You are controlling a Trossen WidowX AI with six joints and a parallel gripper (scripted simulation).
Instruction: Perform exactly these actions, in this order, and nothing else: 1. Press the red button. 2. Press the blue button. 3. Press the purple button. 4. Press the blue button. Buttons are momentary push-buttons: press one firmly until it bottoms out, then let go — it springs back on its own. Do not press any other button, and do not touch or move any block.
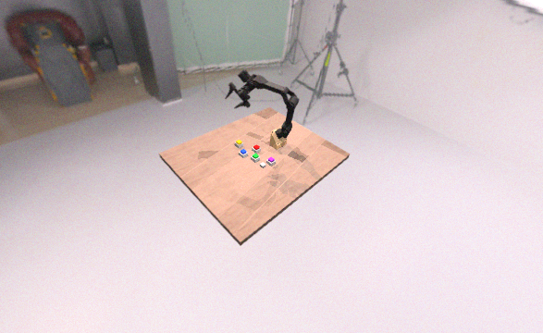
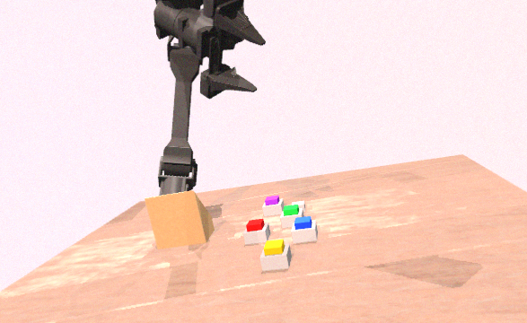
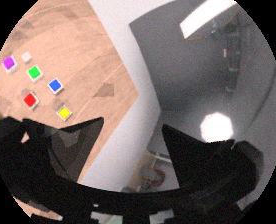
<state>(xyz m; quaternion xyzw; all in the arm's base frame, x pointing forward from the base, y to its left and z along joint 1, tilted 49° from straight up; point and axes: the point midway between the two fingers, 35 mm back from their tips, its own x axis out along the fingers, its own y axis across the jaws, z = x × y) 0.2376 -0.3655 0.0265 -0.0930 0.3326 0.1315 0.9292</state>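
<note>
1. While my black, two-fingered pincer (image 1: 235, 96) (image 2: 260, 66) (image 3: 133, 124) hangs high above the wood-grained, flat bench (image 1: 206, 185) (image 2: 402, 215) (image 3: 79, 30), its fingers stand wide apart, released, with nothing between them.

2. From where I watch, the square red push-button (image 1: 256, 148) (image 2: 255, 225) (image 3: 30, 100) sits in a white housing on the bench, the nearest of the coloured ones to the tan wedge-shaped block (image 1: 277, 139) (image 2: 178, 221) by the foot of the jointed black arm (image 1: 290, 108) (image 2: 181, 103).

3. I see the square blue push-button (image 1: 243, 152) (image 2: 303, 222) (image 3: 55, 85), also housed in white, between the square green push-button (image 1: 255, 156) (image 2: 291, 210) (image 3: 34, 73) and the square yellow push-button (image 1: 239, 142) (image 2: 274, 247) (image 3: 64, 113), apart from both.

4. The square purple push-button (image 1: 271, 160) (image 2: 272, 200) (image 3: 9, 63) stands at the opposite end of the group from the yellow one, and I find a small white block (image 1: 263, 165) (image 2: 298, 205) (image 3: 26, 57) near it and the green one.

5. None of these is touched by my pincer; every coloured cap I can make out in the exterior view stands proud of its housing.
</note>
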